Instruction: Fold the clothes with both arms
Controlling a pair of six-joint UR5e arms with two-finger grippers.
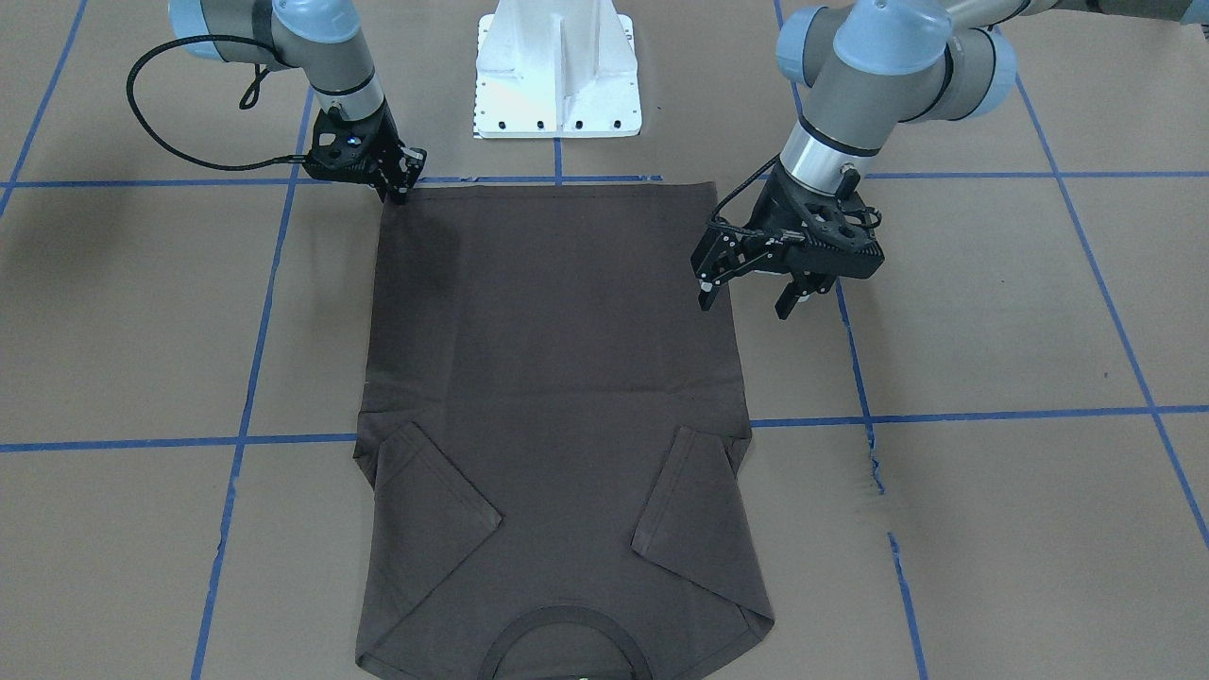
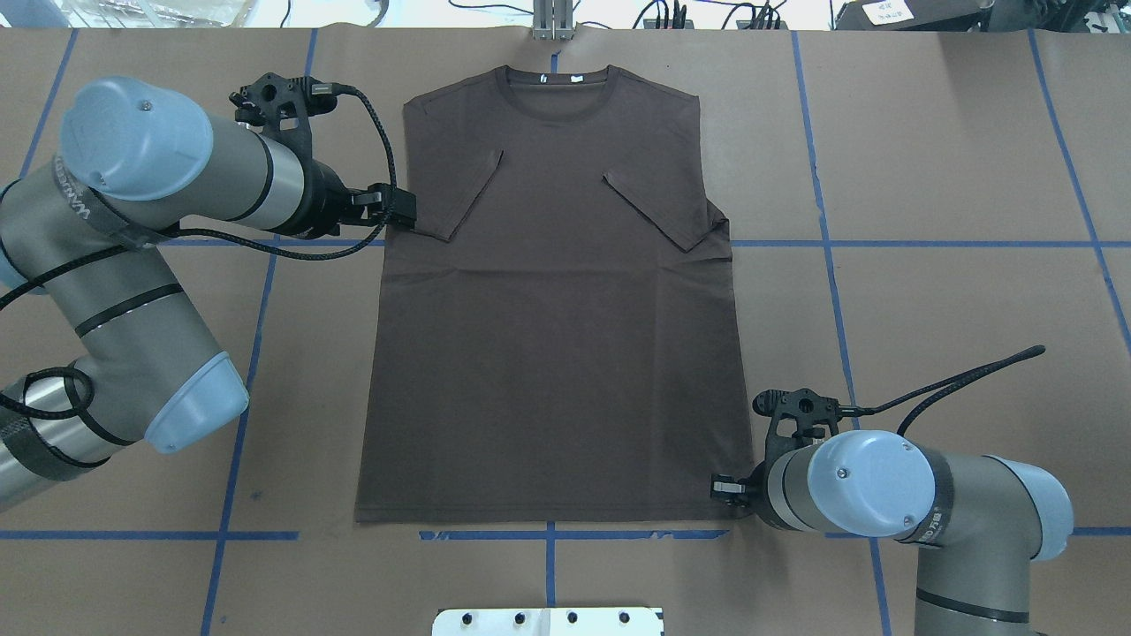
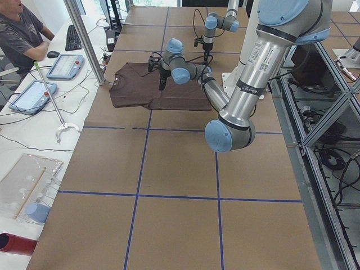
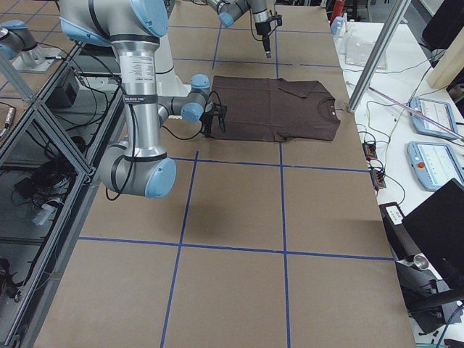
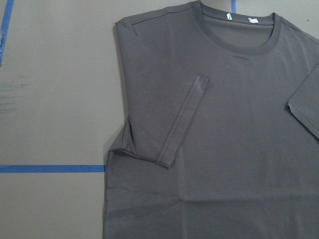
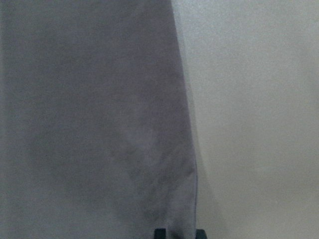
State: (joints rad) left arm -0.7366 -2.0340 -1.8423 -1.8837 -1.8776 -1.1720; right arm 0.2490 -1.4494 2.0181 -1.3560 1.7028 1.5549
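Note:
The dark brown-grey T-shirt (image 1: 557, 378) lies flat on the brown table, collar (image 2: 555, 84) at the far edge and both sleeves folded in over the chest. My left gripper (image 1: 748, 297) is open and empty. It hovers above the shirt's side edge by the left sleeve (image 2: 459, 199), and the left wrist view shows that sleeve (image 5: 169, 134) from above. My right gripper (image 1: 400, 187) is low at the hem corner nearest the robot (image 2: 726, 486). Its fingers are close together on the cloth edge (image 6: 189, 199).
The white pedestal base (image 1: 557, 76) stands just behind the hem. Blue tape lines (image 2: 928, 243) cross the table. A metal post (image 2: 552, 22) stands beyond the collar. In the exterior left view an operator (image 3: 19, 34) sits by tablets (image 3: 64, 64).

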